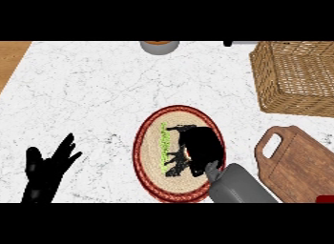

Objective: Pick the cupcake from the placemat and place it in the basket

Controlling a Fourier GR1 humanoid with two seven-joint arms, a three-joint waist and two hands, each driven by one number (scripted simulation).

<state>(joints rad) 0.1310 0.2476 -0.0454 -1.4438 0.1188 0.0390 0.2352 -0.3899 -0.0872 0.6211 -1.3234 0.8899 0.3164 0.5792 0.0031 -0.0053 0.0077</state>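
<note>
A round woven placemat with a red rim lies at the counter's middle. My right hand is down over it, its black fingers curled toward the left. The cupcake is mostly hidden by that hand. A thin green strip shows on the mat to the left of the hand. The wicker basket stands at the back right, well apart from the hand. My left hand rests open at the lower left, fingers up, holding nothing.
A wooden cutting board with a handle hole lies right of the placemat, below the basket. A small grey bowl stands at the back edge. A wooden surface borders the white marble counter on the left.
</note>
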